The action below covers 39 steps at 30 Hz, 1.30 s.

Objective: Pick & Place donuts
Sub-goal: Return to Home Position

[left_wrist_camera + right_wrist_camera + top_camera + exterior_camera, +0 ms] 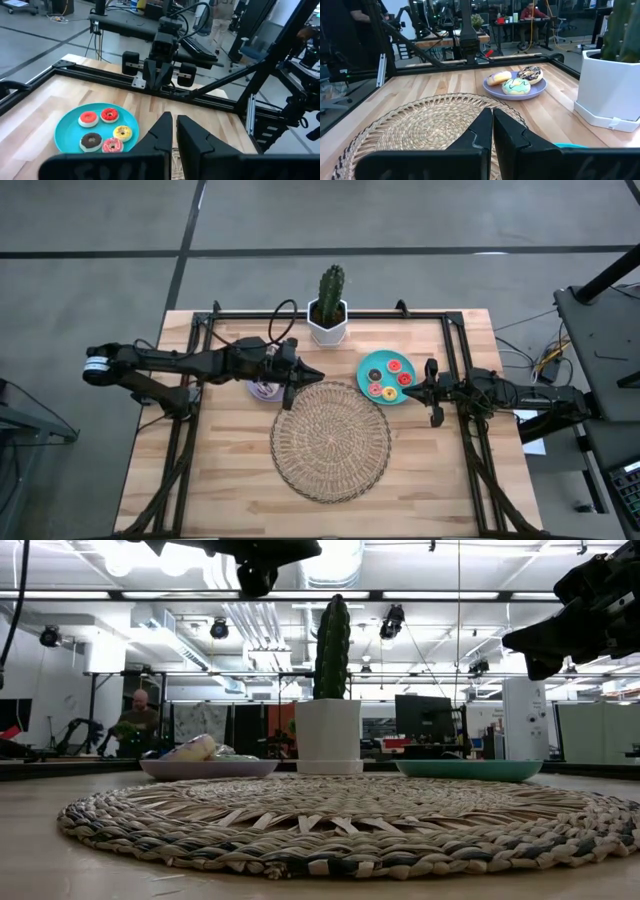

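The small donuts [109, 115] sit on the blue plate [67, 132] at the right, the big donuts [516, 86] on the purple plate [495, 94] at the left, so we should pull the left hand [318, 374] and right hand [410, 389], both clenched on nothing, slowly back, missing the cactus [331, 285].

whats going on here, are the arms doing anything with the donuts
Neither arm is holding a donut. The sorting looks done: three larger donuts lie on the lavender plate, and five small donuts lie on the teal plate. The left gripper hangs shut above the table near the lavender plate. The right gripper hangs shut beside the teal plate. The wicker mat lies in front of both plates.
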### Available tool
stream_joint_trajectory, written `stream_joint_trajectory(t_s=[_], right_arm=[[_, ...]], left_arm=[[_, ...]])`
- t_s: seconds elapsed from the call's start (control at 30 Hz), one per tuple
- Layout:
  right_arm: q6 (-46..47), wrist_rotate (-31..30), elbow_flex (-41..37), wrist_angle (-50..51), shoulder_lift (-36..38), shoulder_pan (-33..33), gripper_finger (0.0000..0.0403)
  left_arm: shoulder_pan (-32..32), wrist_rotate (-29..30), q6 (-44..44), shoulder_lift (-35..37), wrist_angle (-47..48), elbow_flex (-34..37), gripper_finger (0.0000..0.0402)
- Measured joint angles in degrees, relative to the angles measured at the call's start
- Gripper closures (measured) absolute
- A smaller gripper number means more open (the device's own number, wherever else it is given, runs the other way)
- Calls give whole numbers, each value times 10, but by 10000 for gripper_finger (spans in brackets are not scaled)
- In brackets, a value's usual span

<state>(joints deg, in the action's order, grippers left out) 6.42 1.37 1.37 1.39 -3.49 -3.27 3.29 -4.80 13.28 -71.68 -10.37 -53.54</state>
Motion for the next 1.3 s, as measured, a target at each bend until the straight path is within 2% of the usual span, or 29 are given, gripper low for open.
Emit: stream_joint_trajectory(t_s=[0.7,1.3], right_arm=[[0,0,0,0,0,0,394],[0,1,0,0,0,0,394]], left_arm=[[0,2,18,5,-1,10,402],[-2,2,14,236,-38,208,402]])
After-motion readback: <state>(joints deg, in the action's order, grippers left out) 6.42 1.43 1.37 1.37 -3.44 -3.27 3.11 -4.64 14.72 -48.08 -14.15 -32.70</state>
